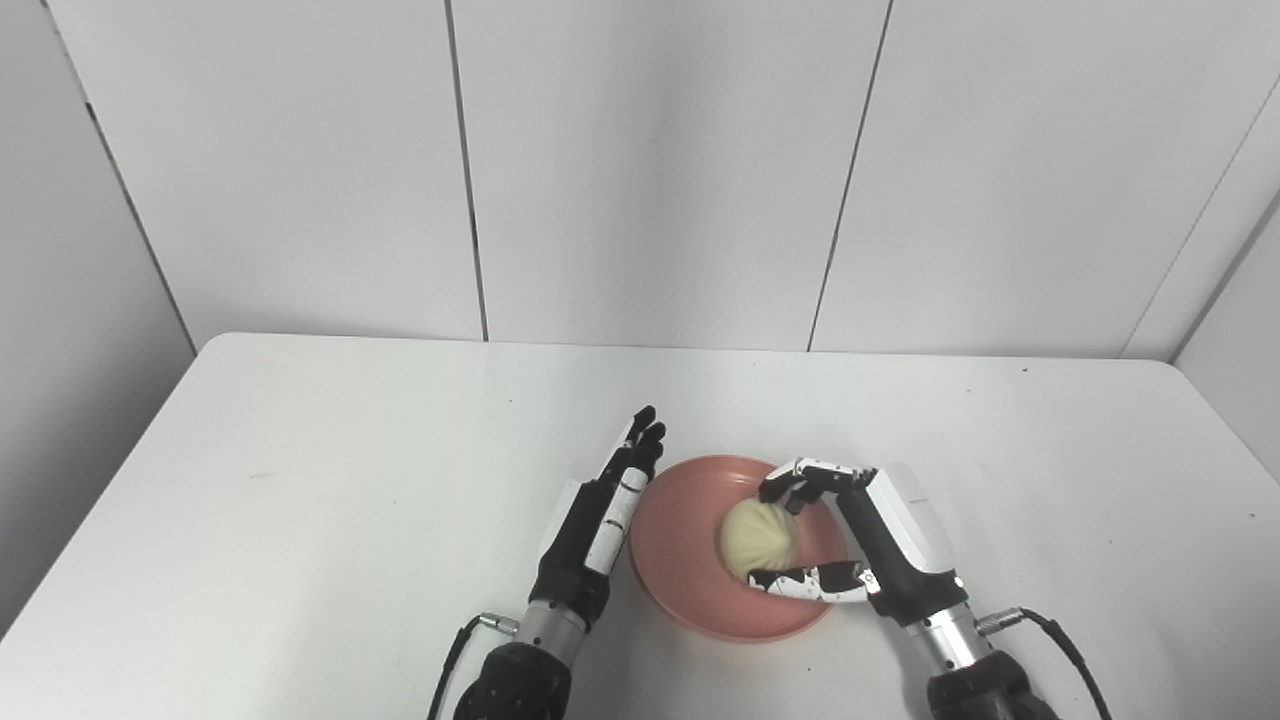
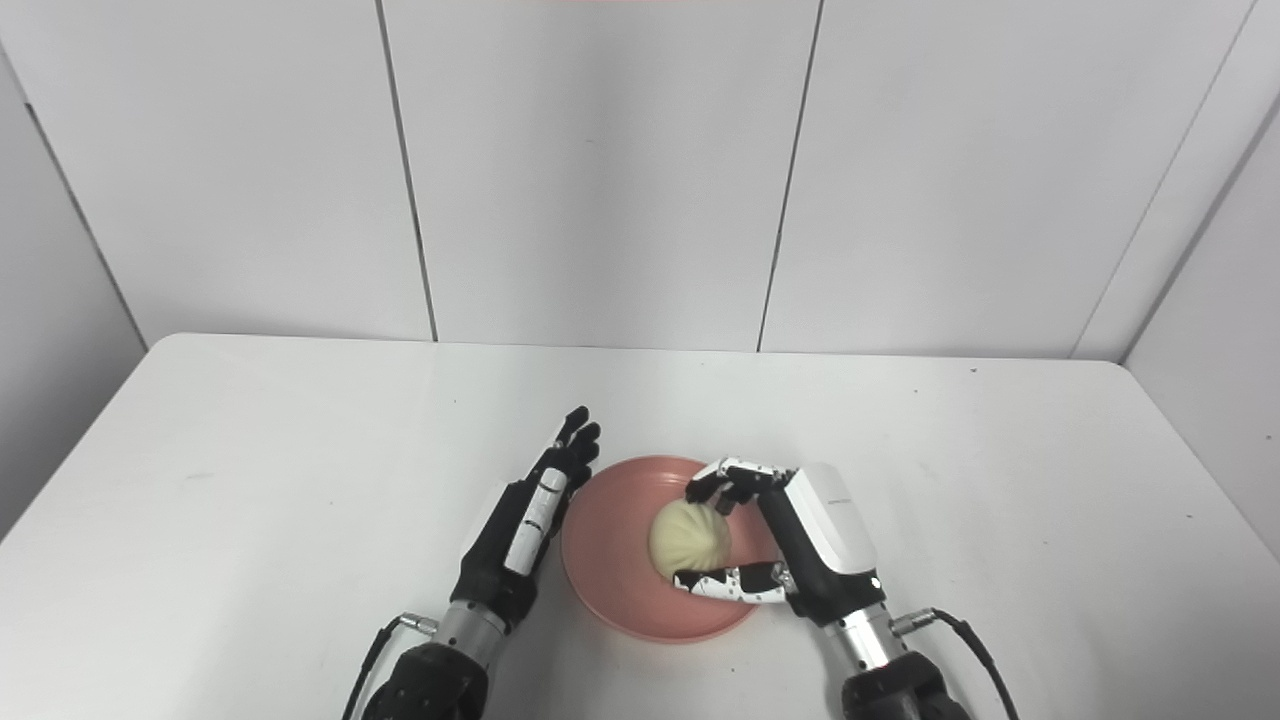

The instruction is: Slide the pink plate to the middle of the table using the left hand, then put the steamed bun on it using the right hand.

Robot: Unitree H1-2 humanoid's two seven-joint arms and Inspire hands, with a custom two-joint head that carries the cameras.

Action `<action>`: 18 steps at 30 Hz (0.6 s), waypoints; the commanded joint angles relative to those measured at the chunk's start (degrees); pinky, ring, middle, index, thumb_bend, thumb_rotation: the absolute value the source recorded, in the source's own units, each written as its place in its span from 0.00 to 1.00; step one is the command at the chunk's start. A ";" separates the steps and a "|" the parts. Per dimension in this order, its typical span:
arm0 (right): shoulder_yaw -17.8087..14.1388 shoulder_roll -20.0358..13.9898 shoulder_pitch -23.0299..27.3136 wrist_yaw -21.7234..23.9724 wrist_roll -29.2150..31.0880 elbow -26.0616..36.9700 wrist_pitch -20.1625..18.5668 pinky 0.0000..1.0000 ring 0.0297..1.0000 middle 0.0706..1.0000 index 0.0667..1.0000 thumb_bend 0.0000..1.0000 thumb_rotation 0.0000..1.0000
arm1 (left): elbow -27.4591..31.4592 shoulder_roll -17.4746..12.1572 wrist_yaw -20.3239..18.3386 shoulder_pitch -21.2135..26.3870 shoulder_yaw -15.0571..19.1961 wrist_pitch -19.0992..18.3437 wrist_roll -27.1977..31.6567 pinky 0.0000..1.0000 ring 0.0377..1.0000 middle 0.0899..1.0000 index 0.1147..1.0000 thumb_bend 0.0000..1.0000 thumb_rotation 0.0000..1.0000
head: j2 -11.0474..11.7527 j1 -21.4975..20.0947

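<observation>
The pink plate (image 1: 680, 560) lies on the white table near the front middle. The pale steamed bun (image 1: 758, 538) sits on the plate, right of its centre. My right hand (image 1: 860, 545) reaches over the plate's right side, its fingers curled over the bun's far side and the thumb at its near side, touching it. My left hand (image 1: 605, 510) is open, with straight fingers held edge-on along the plate's left rim and holding nothing. The same scene shows in the right eye view, with the bun (image 2: 690, 538) on the plate (image 2: 610, 560).
The white table (image 1: 300, 480) reaches back to a grey panelled wall (image 1: 650, 170). Its left and right edges are in view. Cables hang from both wrists at the bottom edge.
</observation>
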State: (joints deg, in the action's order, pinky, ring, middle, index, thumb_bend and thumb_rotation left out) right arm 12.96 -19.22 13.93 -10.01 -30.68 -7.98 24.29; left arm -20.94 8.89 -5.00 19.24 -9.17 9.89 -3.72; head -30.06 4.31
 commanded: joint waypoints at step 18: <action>-3.70 0.89 -0.40 6.85 1.02 4.72 -2.95 0.99 0.96 0.96 0.91 0.65 0.51 | -2.61 -0.77 0.21 -1.57 0.63 1.53 0.30 0.97 0.97 0.96 0.94 0.62 1.00 | 0.62 -1.51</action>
State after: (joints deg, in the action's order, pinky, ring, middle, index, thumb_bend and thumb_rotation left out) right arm 10.26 -18.47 11.95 -2.83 -30.46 -4.67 21.55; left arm -21.18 8.77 -4.92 19.38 -8.64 9.94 -3.67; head -29.44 2.81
